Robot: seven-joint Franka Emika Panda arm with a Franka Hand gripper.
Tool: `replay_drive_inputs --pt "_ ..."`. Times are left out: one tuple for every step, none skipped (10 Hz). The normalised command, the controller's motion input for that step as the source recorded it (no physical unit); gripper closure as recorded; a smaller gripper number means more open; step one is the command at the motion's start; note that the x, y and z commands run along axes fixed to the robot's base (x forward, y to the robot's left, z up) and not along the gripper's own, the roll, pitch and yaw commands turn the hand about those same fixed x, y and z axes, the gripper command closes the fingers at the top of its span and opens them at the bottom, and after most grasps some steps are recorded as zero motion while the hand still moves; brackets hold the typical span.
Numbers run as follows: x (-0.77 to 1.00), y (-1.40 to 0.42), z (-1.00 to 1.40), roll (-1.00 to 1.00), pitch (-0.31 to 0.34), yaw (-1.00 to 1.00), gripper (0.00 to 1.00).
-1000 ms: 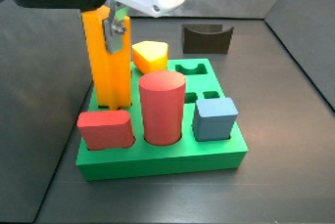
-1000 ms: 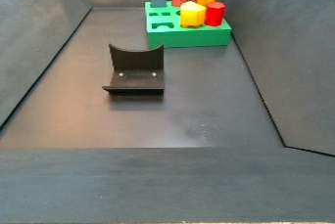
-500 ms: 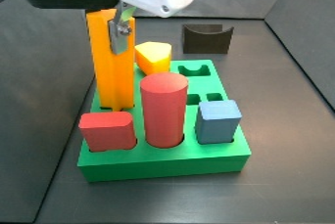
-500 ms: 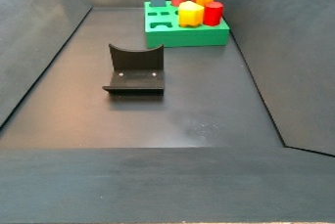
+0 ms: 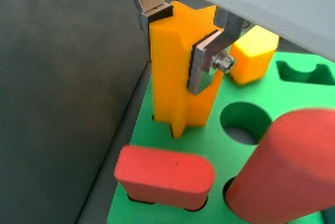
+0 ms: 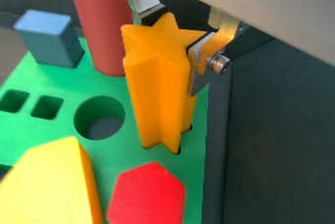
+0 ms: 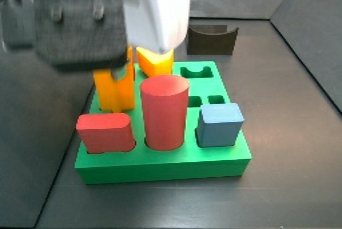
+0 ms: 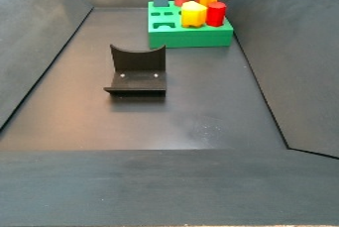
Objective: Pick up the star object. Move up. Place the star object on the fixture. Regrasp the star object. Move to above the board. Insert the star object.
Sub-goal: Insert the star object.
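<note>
Orange-yellow star object: it stands upright with its lower end already inside a hole at the edge of the board, so the insertion looks partly done.
Ridges: in a wrist view the star object shows its 5-point top clearly; the points seem lined up with the cut-out, which is why it can go down.
Gripper: its 2 silver fingers are pressed on opposite sides of the upper part of the star object, so the claw is clamped on it. The high grip leaves the lower part free to enter the hole.
Gripper in a side view: blurred and large, it hides most of the star object.
Board: green slab holding the other pegs.
Neighbours: a red block, a red cylinder, a blue cube and a yellow peg sit in their own holes, near the star object but apart from it.
Fixture: empty, well apart from the board.
Next, as I judge: push straight down, then release.
</note>
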Motion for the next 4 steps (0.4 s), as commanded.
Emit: replay_drive_inputs --pt "-0.22 -0.05 -1.0 0.11 -0.106 0.12 1.0" --pt "-0.06 -0.11 -0.96 0.06 -0.147 0.11 1.0" --pt "0.0 0.0 0.0 0.01 0.0 0.0 1.0" --pt "0.0 0.0 0.0 0.0 0.0 0.0 1.0"
